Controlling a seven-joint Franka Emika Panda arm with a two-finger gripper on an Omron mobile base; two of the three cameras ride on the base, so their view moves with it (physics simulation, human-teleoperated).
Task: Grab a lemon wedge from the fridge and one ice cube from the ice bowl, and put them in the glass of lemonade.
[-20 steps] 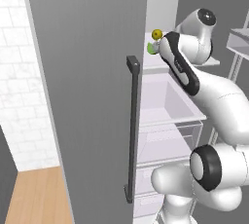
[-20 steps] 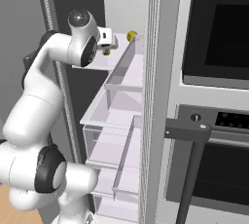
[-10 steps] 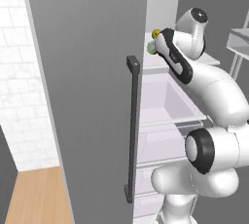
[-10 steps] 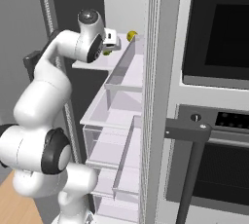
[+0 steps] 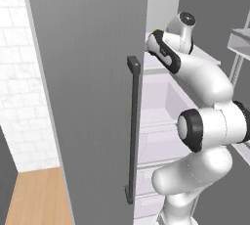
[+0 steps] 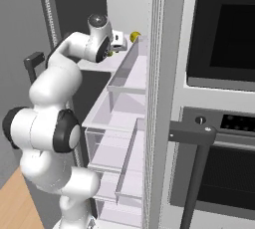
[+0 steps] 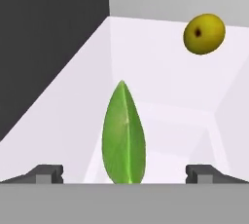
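The tool (image 7: pixel 124 173) is held open, tips wide at bottom of hand view; the green lemon wedge (image 7: pixel 124 135) is centred between them, long axis upright, on the fridge (image 5: pixel 88 72) shelf (image 7: pixel 160 72).

A round yellow-olive fruit (image 7: pixel 204 34) with a dark spot sits toward the back of a white shelf, also seen as a small yellow ball (image 6: pixel 134 36). A black-fronted built-in oven (image 6: pixel 224 138) stands alongside, and a light wooden floor (image 5: pixel 34 197) meets a white tiled wall (image 5: pixel 22 97).
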